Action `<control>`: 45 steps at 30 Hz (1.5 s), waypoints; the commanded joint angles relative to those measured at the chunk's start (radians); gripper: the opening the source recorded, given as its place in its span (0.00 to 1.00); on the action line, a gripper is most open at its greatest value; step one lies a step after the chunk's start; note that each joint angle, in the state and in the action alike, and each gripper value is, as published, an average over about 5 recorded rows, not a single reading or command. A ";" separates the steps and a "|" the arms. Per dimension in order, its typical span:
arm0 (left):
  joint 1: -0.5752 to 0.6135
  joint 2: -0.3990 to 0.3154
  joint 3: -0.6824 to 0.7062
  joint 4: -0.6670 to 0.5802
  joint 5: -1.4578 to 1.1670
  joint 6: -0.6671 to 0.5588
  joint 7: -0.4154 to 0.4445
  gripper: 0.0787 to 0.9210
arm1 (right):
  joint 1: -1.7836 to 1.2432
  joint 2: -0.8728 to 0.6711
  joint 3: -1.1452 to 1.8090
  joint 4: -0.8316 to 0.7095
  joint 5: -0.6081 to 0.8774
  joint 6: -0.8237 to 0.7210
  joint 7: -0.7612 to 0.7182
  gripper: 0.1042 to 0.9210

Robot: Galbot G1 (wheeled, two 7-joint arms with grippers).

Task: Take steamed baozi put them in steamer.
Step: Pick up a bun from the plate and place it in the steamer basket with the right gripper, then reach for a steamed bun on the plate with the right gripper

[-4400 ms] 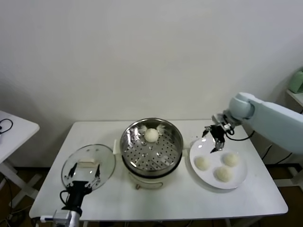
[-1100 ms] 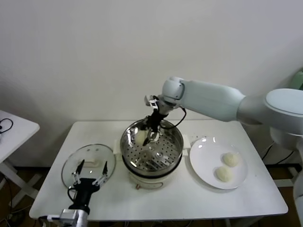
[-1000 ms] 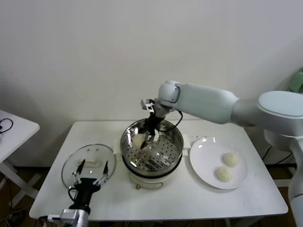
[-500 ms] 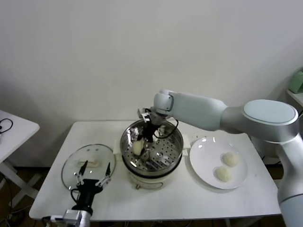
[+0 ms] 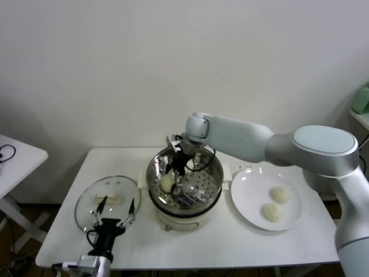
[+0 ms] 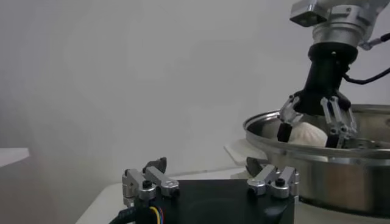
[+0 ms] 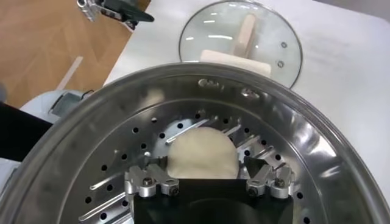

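Right gripper (image 5: 174,178): reached into the steamer (image 5: 210,173), fingers open around a bun (image 5: 168,182) at its left side.
Other buns: two (image 5: 281,194) sat on the plate (image 5: 248,199).
Left gripper (image 5: 112,210): spread open, near the glass lid (image 5: 92,199).

From where I stand there is no writing to read on anything here. The steamer (image 5: 184,179), the glass lid (image 5: 108,202) and the white plate (image 5: 253,202) carry no label, brand or number that can be made out. Neither the white table (image 5: 230,242) nor the wall behind shows a sign.
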 commanded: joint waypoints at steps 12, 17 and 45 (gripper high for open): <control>-0.021 0.027 0.003 -0.002 -0.016 0.017 -0.012 0.88 | 0.396 -0.379 -0.107 0.324 -0.091 0.133 -0.156 0.88; -0.035 0.041 0.004 0.003 -0.022 0.024 -0.019 0.88 | 0.388 -0.531 -0.093 0.387 -0.212 0.159 -0.191 0.88; -0.021 0.042 -0.010 0.008 -0.016 0.035 -0.048 0.88 | -0.457 -0.820 0.464 0.334 -0.755 0.217 -0.171 0.88</control>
